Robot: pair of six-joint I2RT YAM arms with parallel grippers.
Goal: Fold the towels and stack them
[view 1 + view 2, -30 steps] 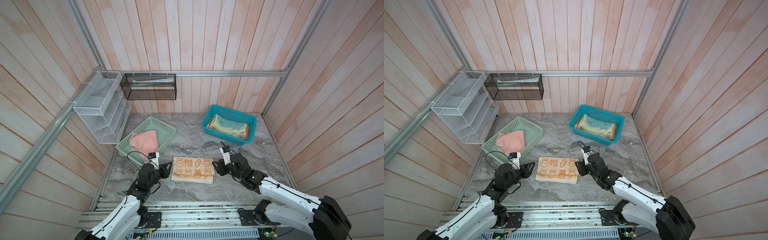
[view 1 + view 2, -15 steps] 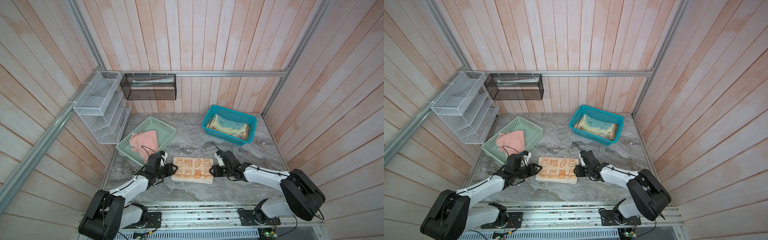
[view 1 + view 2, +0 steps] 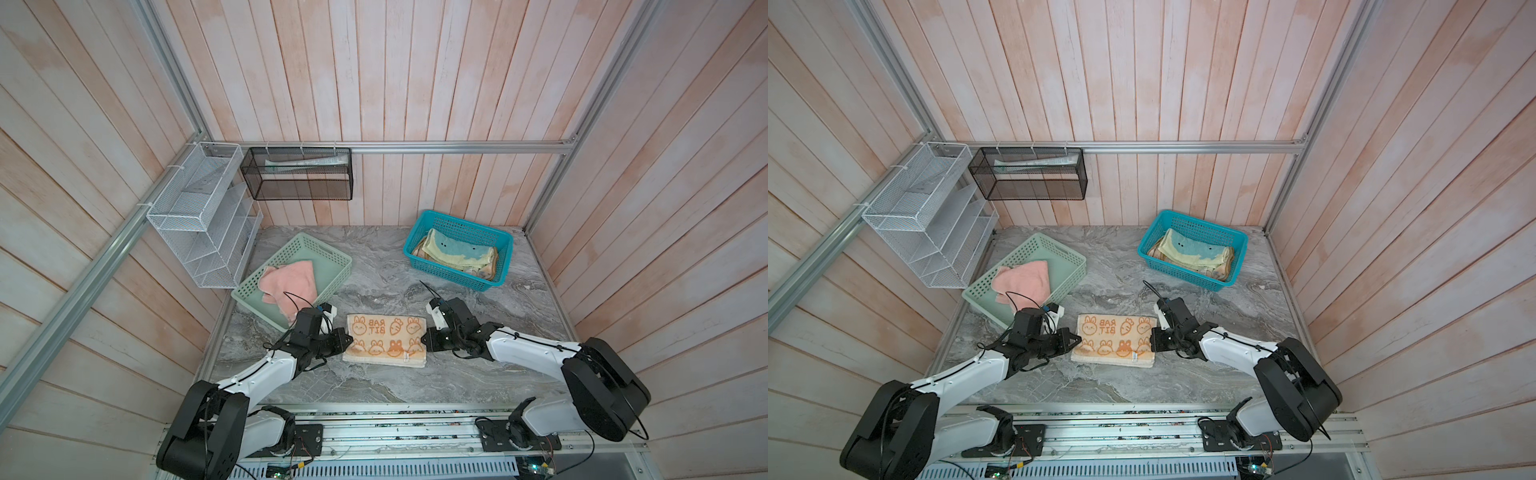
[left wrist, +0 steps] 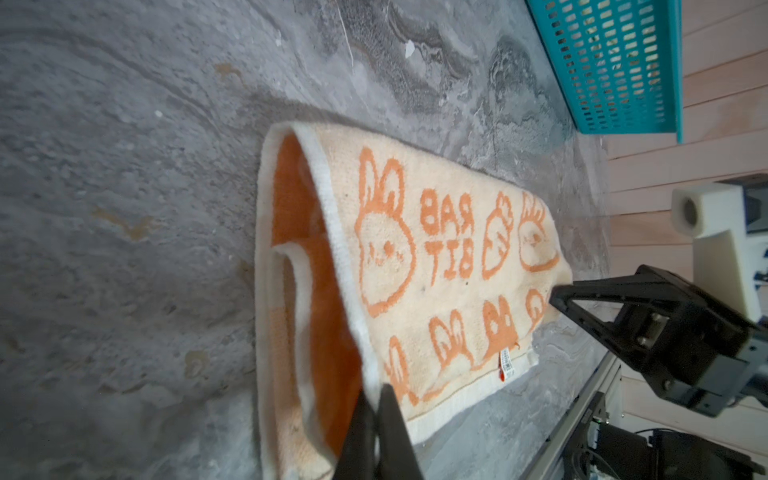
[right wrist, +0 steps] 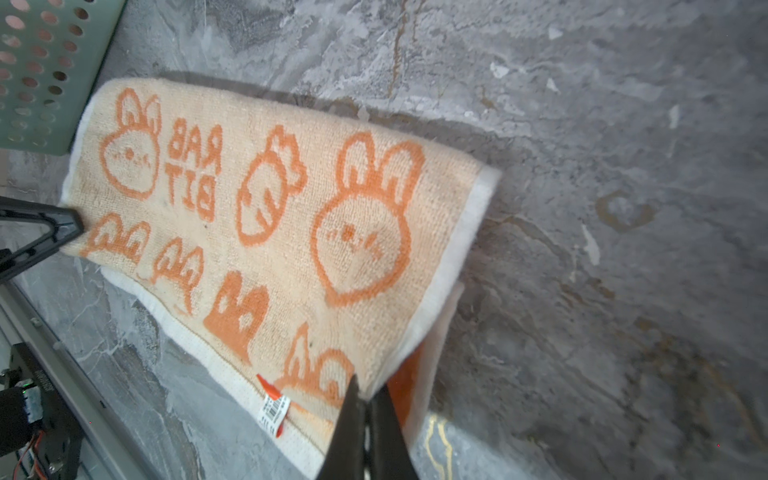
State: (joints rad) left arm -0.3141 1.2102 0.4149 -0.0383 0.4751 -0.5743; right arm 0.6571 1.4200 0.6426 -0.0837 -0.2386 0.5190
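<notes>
In both top views the bunny towel (image 3: 385, 340) is lying folded into a strip on the marble table (image 3: 374, 286), in the lower middle of the frame. The left gripper (image 3: 348, 341) is meeting its left short edge and the right gripper (image 3: 424, 340) its right short edge. The grip itself is showing too small here to read. To the upper left, a salmon pink towel (image 3: 291, 282) is draping over the near rim of the mint-green basket (image 3: 326, 249). At the upper right, a pale yellow-green towel (image 3: 457, 249) is sitting on other folded cloth inside the teal basket (image 3: 449, 272).

In the left wrist view, the left gripper (image 4: 376, 401) is showing at the bottom middle with its dark fingers pressed together, clamping the bunny towel's (image 4: 436, 270) upper layer at the short edge. The orange underside is showing in the gaping fold beside them. The right gripper (image 4: 555, 297) is touching the far edge at right. The teal basket (image 4: 615, 62) is filling the upper right corner.

In the right wrist view, the right gripper (image 5: 362, 392) is sitting at the bottom middle, fingers clenched on the towel's (image 5: 270, 216) top layer near its corner. The left gripper (image 5: 77, 226) is touching the opposite edge at far left, below the mint-green basket (image 5: 41, 62).
</notes>
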